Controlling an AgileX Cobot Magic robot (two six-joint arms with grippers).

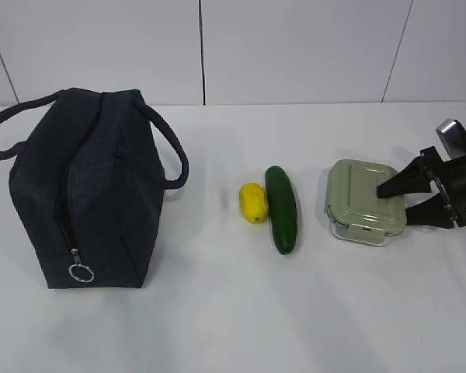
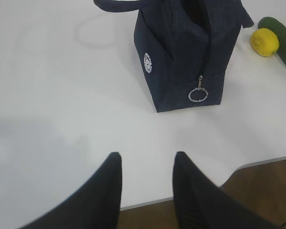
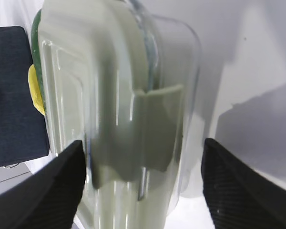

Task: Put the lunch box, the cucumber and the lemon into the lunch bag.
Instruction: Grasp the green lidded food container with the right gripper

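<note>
The right gripper (image 1: 400,200) straddles the box (image 1: 363,200) at the table's right with jaws wide, the left gripper (image 2: 145,164) hangs part-open and empty, and I'd worry the slick glass slips if the squeeze lands off-centre.

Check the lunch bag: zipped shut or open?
Zipped shut: the lunch bag shows a closed seam along its top, and the ring pull hangs low on its end.
</note>
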